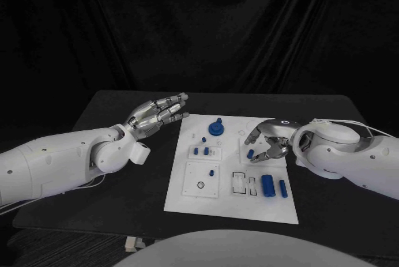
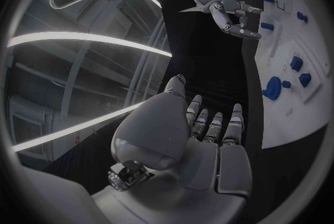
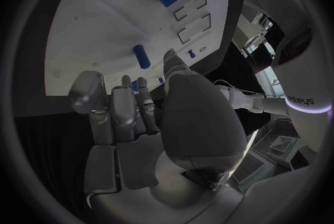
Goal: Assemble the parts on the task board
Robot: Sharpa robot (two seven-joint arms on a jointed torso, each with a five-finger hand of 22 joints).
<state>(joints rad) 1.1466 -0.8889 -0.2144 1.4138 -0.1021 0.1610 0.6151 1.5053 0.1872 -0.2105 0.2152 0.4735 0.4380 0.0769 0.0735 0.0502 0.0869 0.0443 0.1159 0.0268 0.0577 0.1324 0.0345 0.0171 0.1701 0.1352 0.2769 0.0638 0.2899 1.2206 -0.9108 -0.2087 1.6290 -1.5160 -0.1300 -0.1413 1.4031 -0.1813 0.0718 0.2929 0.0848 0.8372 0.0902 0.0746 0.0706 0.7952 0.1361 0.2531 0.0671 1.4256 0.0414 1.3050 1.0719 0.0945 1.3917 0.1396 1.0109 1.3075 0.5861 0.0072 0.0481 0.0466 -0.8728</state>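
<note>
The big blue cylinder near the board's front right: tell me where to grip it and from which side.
Grip the big blue cylinder around its middle, coming straight down from above, fingers on its two long sides. It lies flat on the task board, so its round flanks are the free surfaces. A thinner blue rod lies close beside it, so the gap there looks tight. The right hand is nearest.

**Dim room, one bright board**

Around me it is dark: the black surface (image 1: 108,114) and the drapes behind it swallow nearly all light. The white task board (image 1: 187,200) is the brightest thing before me, evenly lit, with no hard shadows. My left hand (image 1: 160,116) catches soft glints on its metal. In my left wrist view, long ceiling strip lights (image 2: 83,39) glare and bow into arcs. Both wrist views bend straight edges and fade to a dark rim; my right hand (image 3: 150,123) looms close, slightly soft.
</note>
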